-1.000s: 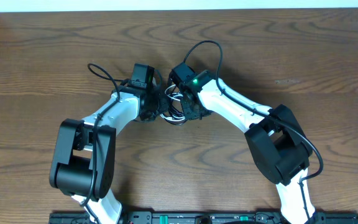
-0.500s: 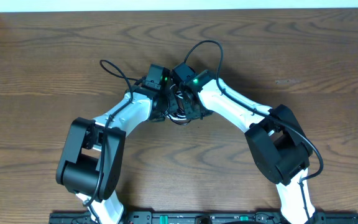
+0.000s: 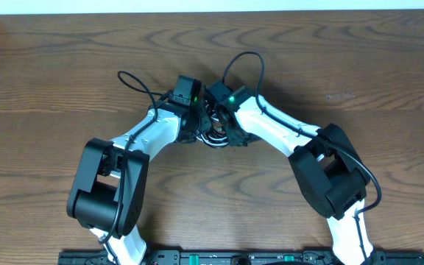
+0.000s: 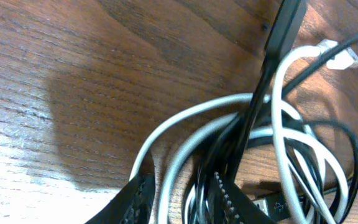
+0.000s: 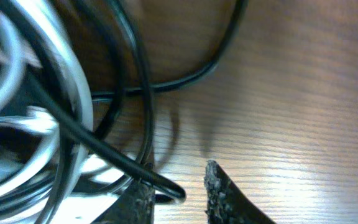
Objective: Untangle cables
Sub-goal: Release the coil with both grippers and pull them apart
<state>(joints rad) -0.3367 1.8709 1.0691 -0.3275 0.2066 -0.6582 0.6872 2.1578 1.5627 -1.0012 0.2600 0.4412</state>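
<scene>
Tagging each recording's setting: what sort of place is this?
Probably a robotics lab workbench: a brown wood-grain tabletop, two white-and-black robot arms based at its near edge, and a tangle of thin black and white cords between them.

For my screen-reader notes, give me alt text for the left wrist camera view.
A thin white cord and a thin black cord lie looped together on a brown wooden table; several strands pass between the jaws of the left gripper.
</scene>
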